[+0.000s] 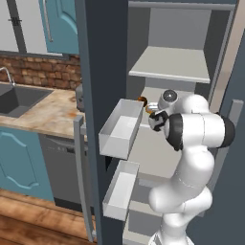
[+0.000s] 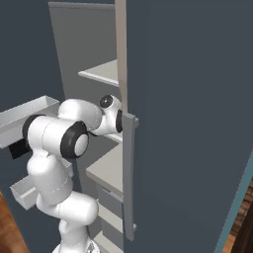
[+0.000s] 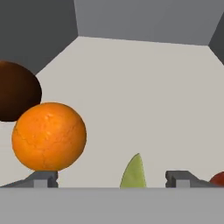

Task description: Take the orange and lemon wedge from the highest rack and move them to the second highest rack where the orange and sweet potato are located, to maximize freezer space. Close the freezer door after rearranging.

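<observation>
In the hand view an orange [image 3: 49,136] rests on the pale rack floor [image 3: 144,96], just beyond my left fingertip [image 3: 43,178]. A dark brown sweet potato [image 3: 15,92] lies behind it at the left edge. A yellow-green lemon wedge [image 3: 134,173] stands between the fingers, nearer the right one and touching neither. My gripper [image 3: 111,178] is open wide. A reddish-orange round piece [image 3: 218,178] peeks in at the right edge. In the left base view the gripper [image 1: 149,109] reaches into the second highest rack, beside a small orange-brown item [image 1: 142,100].
The highest rack [image 1: 170,64] sits above the hand. The open freezer door [image 1: 103,72] carries two grey bins [image 1: 122,127] [image 1: 119,189] close to the arm's left. A second dark door [image 2: 188,123] stands on the right. A marbled stone counter with a sink [image 1: 19,98] lies further left.
</observation>
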